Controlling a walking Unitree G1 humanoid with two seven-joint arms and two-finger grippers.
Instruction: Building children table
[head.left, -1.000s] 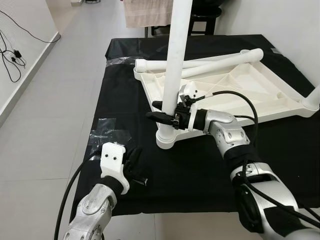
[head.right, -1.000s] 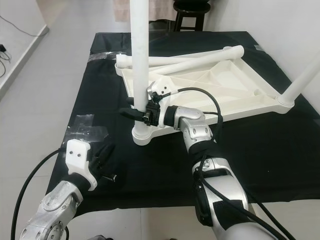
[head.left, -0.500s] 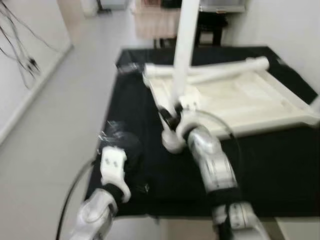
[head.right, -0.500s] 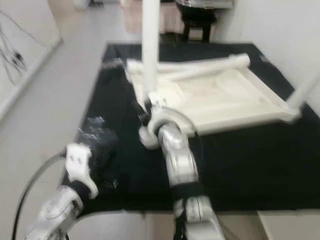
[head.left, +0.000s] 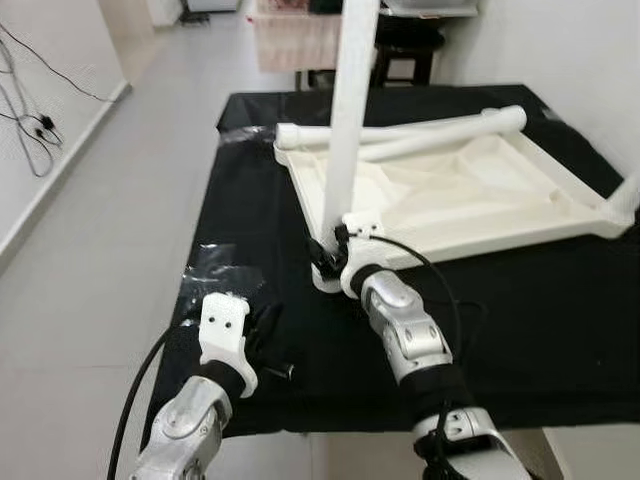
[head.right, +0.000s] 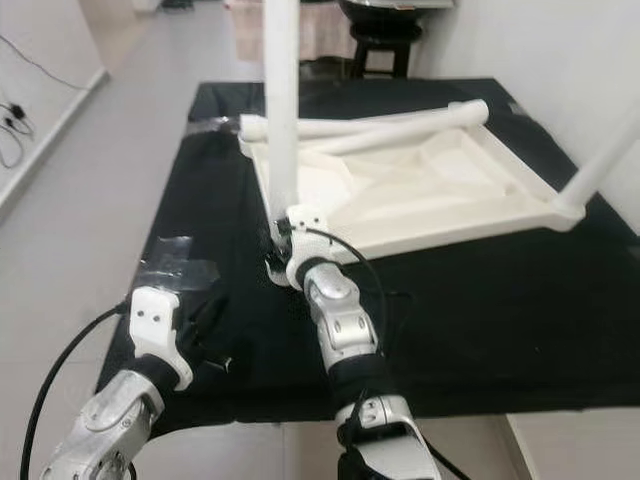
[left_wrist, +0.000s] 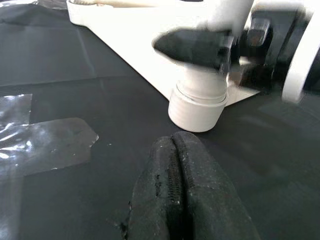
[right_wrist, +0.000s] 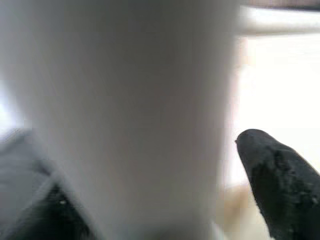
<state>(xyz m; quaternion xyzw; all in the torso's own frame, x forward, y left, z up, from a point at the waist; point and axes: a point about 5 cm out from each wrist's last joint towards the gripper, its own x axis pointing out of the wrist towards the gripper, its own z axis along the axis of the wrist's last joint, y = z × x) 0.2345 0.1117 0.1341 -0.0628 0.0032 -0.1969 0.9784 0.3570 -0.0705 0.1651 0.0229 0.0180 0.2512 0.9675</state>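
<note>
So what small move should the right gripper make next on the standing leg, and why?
Probably twist the upright leg further into its corner socket. The right gripper is around the leg's base there, and the tabletop lies upside down.

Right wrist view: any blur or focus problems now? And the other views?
Right wrist view: the white leg is too close and soft, one finger clearer. Left wrist view: the right gripper is motion-smeared, tape glares. Eye views are somewhat soft.
</note>
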